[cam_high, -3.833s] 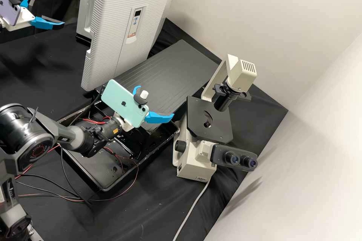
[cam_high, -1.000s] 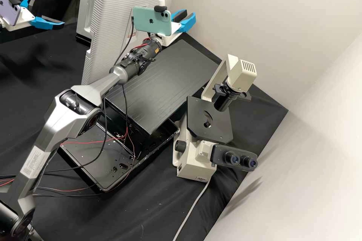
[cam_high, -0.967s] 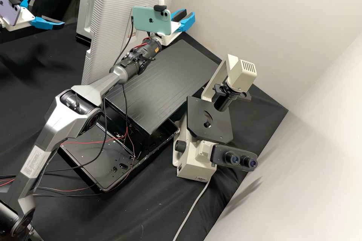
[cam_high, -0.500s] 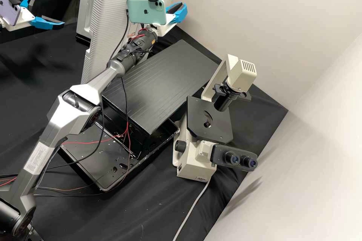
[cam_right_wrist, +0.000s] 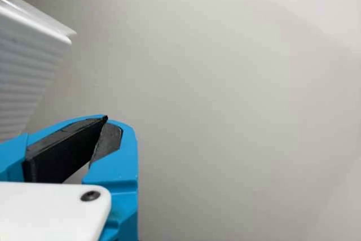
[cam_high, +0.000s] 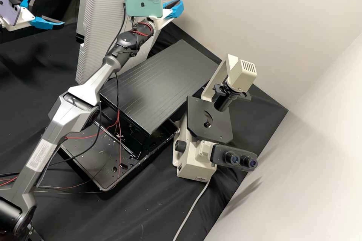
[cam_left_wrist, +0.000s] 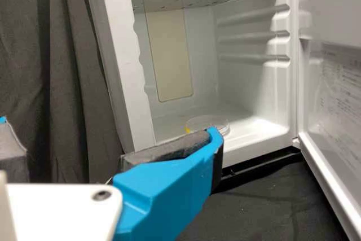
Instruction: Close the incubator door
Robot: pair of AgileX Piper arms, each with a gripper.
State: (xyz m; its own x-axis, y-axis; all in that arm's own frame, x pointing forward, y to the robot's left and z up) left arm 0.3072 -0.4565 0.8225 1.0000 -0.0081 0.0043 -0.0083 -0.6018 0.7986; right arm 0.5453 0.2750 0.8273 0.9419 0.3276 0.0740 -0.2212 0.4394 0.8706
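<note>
Ribbed white plastic door [cam_high: 90, 30]; matt black cloth [cam_high: 34, 83].

High view: cream-and-black microscope [cam_high: 209, 123], upright at 4 o'clock from centre, lamp housing [cam_high: 243, 74] toward 1 o'clock. Pale cable [cam_high: 192, 208] leaves its base toward 7 o'clock. Black tray [cam_high: 92, 158] at 8 o'clock; ridged dark panel [cam_high: 162, 86] overlaps its 1 o'clock side. Black cloth [cam_high: 151, 207] beneath. Pale wall [cam_high: 294, 45] at 2 o'clock. Left wrist view: one clear round dish [cam_left_wrist: 207, 122], yellow mark at the edge.
</note>
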